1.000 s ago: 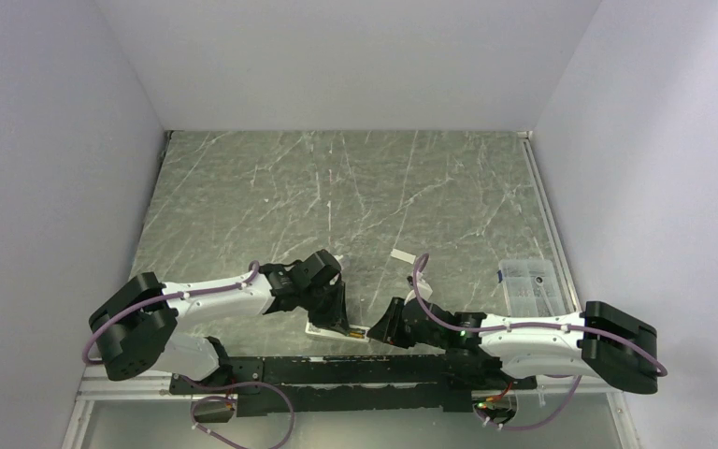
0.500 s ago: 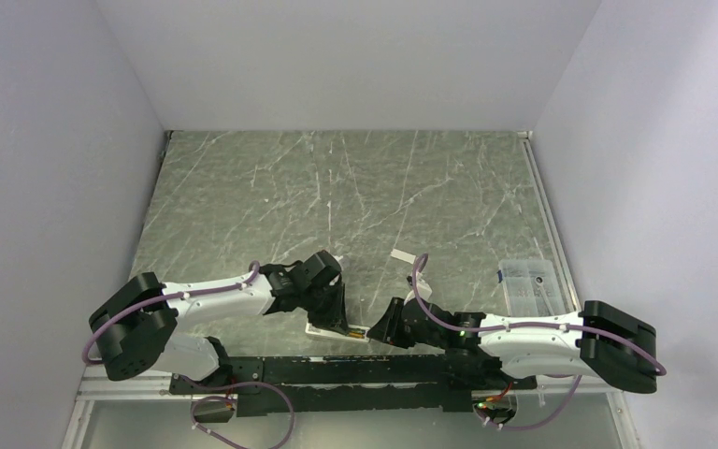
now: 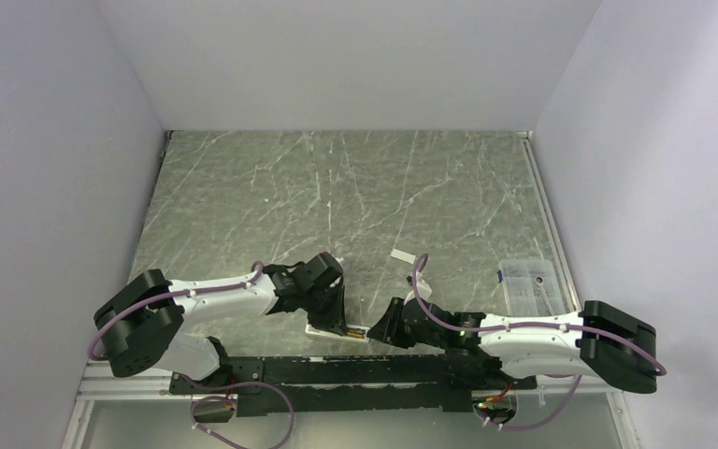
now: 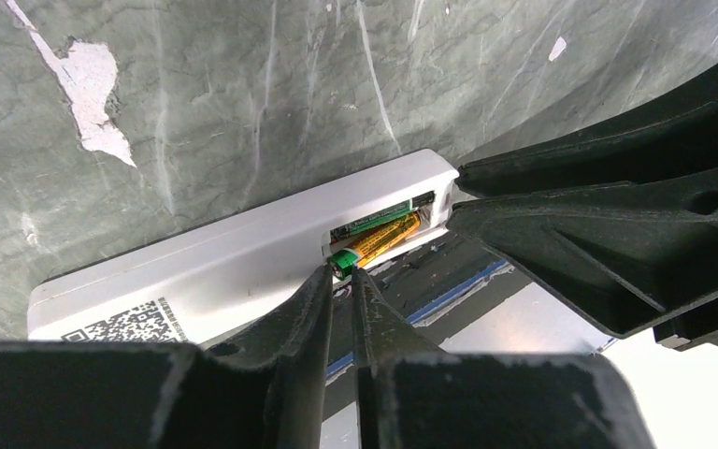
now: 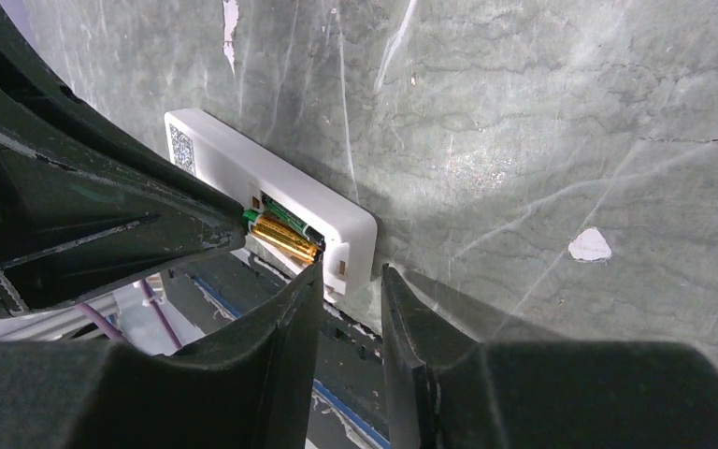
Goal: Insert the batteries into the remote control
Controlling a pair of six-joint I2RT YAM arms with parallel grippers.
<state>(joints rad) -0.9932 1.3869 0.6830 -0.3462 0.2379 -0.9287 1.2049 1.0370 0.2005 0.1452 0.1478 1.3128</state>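
Note:
The white remote control [image 3: 333,331] lies at the table's near edge, battery recess up. It shows in the left wrist view [image 4: 234,262] and the right wrist view [image 5: 243,173]. Two batteries lie side by side in the recess: a gold-green one [image 4: 383,238] in front and a dark green one [image 4: 379,220] behind, both also in the right wrist view [image 5: 285,238]. My left gripper [image 4: 341,273] is shut, its tips against the gold battery's green end. My right gripper [image 5: 349,271] is part open, its tips against the remote's right end.
A small flat white cover piece [image 3: 404,255] lies beyond the remote. A clear plastic box [image 3: 528,285] stands at the right. The black base rail [image 3: 337,360] runs just below the table's near edge, close under the remote.
The left arm's elbow has shifted slightly. Both grippers and the remote stay where they were.

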